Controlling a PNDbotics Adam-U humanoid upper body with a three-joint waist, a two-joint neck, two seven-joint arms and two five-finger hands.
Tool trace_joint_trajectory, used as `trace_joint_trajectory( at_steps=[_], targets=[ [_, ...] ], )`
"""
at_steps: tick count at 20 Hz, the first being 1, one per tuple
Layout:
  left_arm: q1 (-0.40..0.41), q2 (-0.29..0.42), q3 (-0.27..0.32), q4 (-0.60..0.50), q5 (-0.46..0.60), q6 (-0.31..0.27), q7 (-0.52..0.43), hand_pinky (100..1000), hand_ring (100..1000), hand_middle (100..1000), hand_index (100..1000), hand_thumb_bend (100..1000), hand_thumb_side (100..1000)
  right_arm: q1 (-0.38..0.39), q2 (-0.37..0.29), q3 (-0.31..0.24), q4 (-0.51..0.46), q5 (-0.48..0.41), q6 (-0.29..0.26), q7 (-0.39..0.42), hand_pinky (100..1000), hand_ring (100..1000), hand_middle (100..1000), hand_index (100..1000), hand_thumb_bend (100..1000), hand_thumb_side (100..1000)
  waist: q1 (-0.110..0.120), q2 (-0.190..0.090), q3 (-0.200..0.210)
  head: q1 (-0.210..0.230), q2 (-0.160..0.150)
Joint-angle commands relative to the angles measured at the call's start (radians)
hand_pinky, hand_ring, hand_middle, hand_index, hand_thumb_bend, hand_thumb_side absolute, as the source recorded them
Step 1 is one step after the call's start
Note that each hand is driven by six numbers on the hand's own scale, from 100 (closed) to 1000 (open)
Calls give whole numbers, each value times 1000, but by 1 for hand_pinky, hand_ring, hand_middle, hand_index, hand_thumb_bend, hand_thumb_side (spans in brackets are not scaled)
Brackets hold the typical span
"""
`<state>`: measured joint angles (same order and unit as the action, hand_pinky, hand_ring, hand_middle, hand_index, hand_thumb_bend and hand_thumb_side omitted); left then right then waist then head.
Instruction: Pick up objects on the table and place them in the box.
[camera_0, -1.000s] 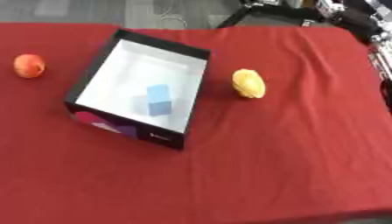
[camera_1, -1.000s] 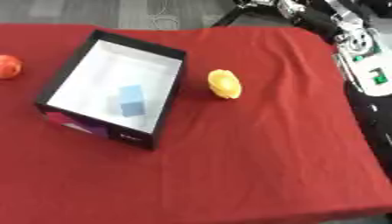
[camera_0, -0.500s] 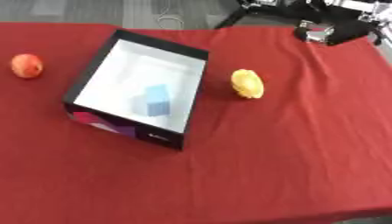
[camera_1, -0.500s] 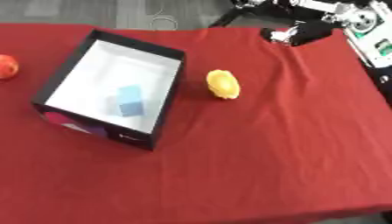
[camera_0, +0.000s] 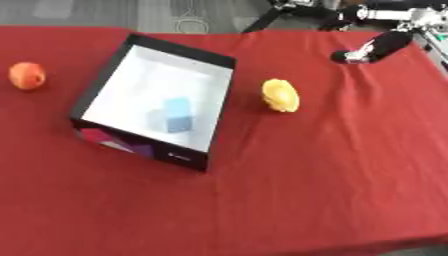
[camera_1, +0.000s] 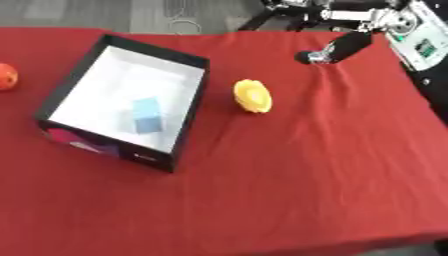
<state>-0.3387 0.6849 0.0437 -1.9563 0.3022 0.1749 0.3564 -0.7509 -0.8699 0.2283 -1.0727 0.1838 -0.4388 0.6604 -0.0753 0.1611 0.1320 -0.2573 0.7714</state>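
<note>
Over the table's (camera_0: 289, 190) far right corner, the right hand (camera_0: 372, 48) has come in since a second ago (its fingers can't be made out), heading, I judge, for the yellow object (camera_0: 280, 94) lying just right of the box (camera_0: 105, 85).

A red cloth (camera_0: 332, 175) covers the table; grey floor (camera_0: 105, 12) lies beyond

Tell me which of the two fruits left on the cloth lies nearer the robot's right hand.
The yellow fruit, just right of the box. The right hand is at the upper right; the orange fruit lies far off, left of the box.
</note>
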Motion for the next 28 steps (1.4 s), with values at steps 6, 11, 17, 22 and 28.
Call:
trace_joint_trajectory(
  at_steps=[6,11,17,22,28],
  targets=[
    [-6,10,8,1,2,1,-11,843,736,753,870,232,698,-66,80,19,84,110,29,-25,967,930,879,910,387,477,-2,-6,0,-11,-1],
    [-3,9,9,3,0,2,-13,843,736,752,870,232,697,-71,116,23,103,149,36,-25,967,930,879,910,388,480,-1,-6,-3,-10,-1],
    [1,5,6,9,1,4,-21,844,736,750,868,230,705,-51,192,21,123,220,88,-58,974,938,884,921,409,501,2,-5,-6,-5,-1],
    [5,5,4,12,0,5,-24,844,737,749,868,230,707,-33,206,21,119,235,104,-84,977,943,888,926,407,488,1,-4,-6,-1,-1],
    [9,2,2,17,-1,7,-28,844,737,748,868,230,711,2,210,30,73,199,126,-106,978,942,881,914,412,506,0,-3,-7,4,-1]
  ],
)
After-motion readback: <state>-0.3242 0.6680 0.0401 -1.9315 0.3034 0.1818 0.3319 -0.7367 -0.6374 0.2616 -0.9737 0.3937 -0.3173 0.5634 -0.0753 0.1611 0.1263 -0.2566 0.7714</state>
